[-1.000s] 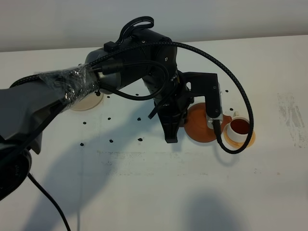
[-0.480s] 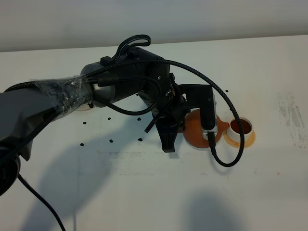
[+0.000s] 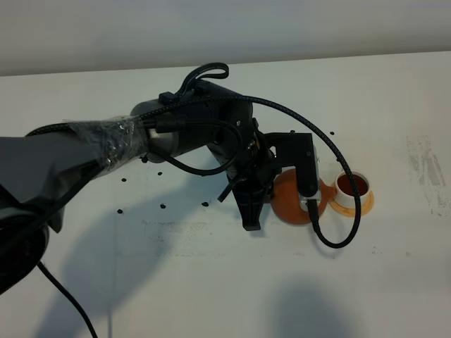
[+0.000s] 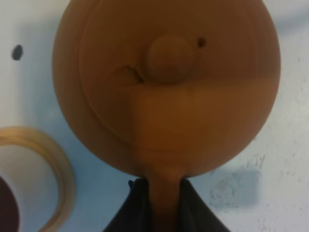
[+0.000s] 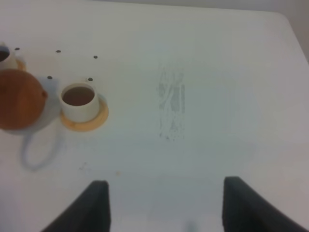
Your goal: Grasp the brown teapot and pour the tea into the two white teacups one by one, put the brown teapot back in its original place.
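Observation:
My left gripper (image 4: 164, 215) is shut on the loop handle of the brown teapot (image 4: 166, 87) and holds it just above the table. In the exterior view the teapot (image 3: 290, 203) hangs right beside a white teacup (image 3: 351, 184) that holds dark tea and stands on its orange-tan coaster (image 3: 361, 205). The right wrist view shows the teapot (image 5: 18, 99) with its spout towards that cup (image 5: 78, 100). The second cup (image 5: 3, 54) shows only at that view's edge. The cream coaster is hidden behind the left arm. My right gripper (image 5: 164, 208) is open and empty over bare table.
The left arm (image 3: 162, 137) and its looping cable (image 3: 345, 232) reach across the middle of the white table (image 3: 211, 282). Several small black dots (image 3: 162, 206) mark the table. A scuffed grey patch (image 5: 171, 104) lies to the right of the cups.
The left arm has shifted a little towards the table's front with the teapot, which now sits lower and a bit back from the cup.

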